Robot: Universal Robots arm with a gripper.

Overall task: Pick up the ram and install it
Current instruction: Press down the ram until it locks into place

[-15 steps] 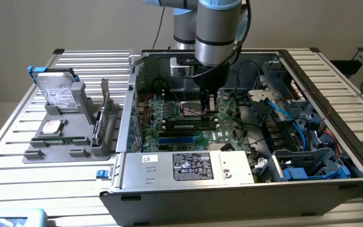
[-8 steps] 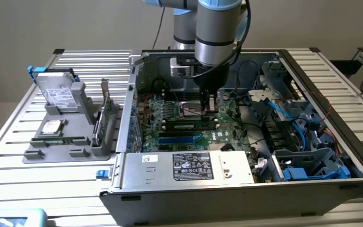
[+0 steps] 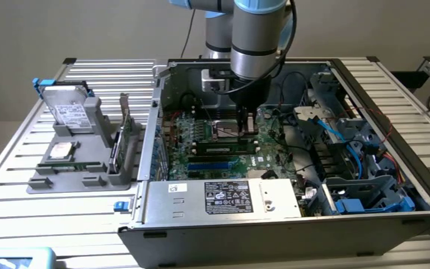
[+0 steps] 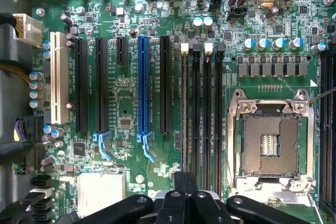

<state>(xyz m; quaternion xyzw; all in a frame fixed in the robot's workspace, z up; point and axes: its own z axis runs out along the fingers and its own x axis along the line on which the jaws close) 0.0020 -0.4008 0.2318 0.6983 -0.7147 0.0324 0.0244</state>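
Motherboard (image 4: 131, 103) is seen as glossy green circuit board w/ matt black and blue plastic slots; CPU socket (image 4: 270, 142) is framed in bright bare metal. Computer case (image 3: 275, 230) is made of dull grey sheet metal, and table (image 3: 20, 185) of ribbed, satin aluminium. Gripper (image 4: 185, 203) links are finished in smooth, semi-gloss black.

1. The arm (image 3: 254, 39) is reaching down into the open case (image 3: 275, 168), over the motherboard (image 3: 215, 145).
2. The gripper (image 3: 246, 115) is hanging just above the board's far part.
3. A grey holder (image 3: 80, 168) is sitting on the table (image 3: 20, 185), left of the case, carrying a hard drive (image 3: 67, 109) and a green card (image 3: 125, 131).
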